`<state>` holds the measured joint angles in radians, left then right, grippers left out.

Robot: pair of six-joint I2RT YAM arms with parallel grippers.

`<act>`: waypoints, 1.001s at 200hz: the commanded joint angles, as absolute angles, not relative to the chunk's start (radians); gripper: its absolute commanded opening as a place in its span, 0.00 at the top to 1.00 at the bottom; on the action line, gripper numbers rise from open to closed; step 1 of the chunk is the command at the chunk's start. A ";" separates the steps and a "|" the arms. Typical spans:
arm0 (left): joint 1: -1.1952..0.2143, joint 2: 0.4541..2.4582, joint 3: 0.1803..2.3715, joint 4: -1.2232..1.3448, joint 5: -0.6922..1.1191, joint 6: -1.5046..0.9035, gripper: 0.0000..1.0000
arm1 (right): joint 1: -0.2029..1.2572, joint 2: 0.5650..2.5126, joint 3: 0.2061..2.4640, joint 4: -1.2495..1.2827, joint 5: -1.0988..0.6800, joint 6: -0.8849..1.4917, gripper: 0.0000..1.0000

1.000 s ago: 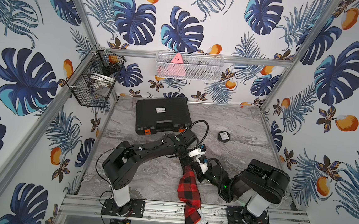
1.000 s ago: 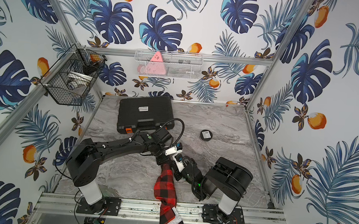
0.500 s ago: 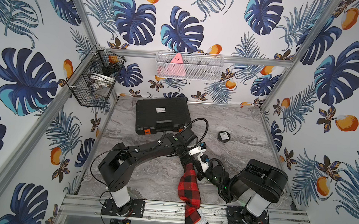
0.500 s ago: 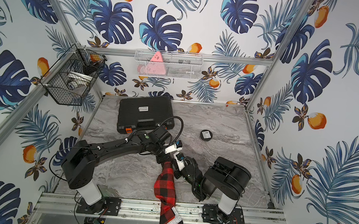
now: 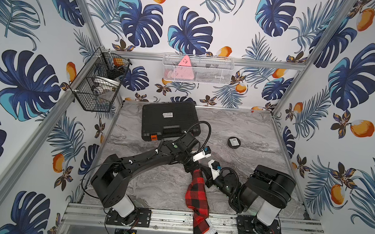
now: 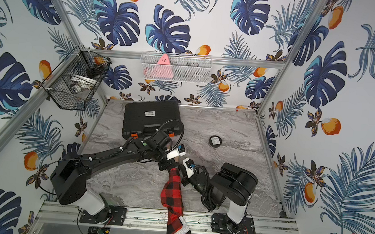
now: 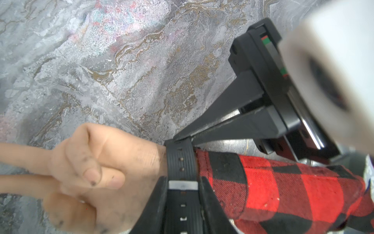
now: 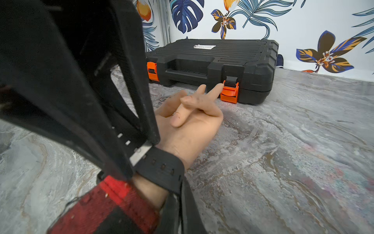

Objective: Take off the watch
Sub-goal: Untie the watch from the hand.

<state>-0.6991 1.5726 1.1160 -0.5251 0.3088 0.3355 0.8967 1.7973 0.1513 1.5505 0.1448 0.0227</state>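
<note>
The watch (image 7: 182, 162) is a black ribbed strap with holes round a mannequin wrist (image 8: 188, 121), next to a red-and-black plaid sleeve (image 5: 196, 190). My left gripper (image 7: 183, 202) is shut across the strap's width, one finger on each edge, just behind a silver keeper (image 7: 183, 185). My right gripper (image 8: 181, 188) is shut, its tips pinching the strap's edge on the far side of the wrist; in the left wrist view its fingers (image 7: 212, 129) meet at the strap. The watch face is hidden. In both top views the two grippers meet over the sleeve's end.
A black tool case (image 5: 170, 121) with orange latches lies just beyond the hand's fingertips. A black puck with a white label (image 5: 234, 142) sits at the right. A wire basket (image 5: 98, 86) and a white mesh basket (image 5: 196, 69) hang on the walls.
My right gripper has closed at the strap's edge. The left gripper keeps its hold on the strap; both grippers have risen a little.
</note>
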 commanded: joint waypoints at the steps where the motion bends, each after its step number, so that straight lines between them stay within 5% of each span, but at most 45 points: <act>1: -0.685 1.538 1.094 -0.652 0.295 0.326 0.78 | 0.887 1.805 0.143 1.507 0.316 0.048 1.00; 200: -0.628 1.425 0.948 -0.614 0.229 0.207 0.78 | 0.858 1.822 0.146 1.507 0.312 0.071 1.00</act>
<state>-0.6464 1.4433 0.9611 -0.4667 0.3061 0.2291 0.8745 1.8179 0.1532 1.5398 0.1326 0.0452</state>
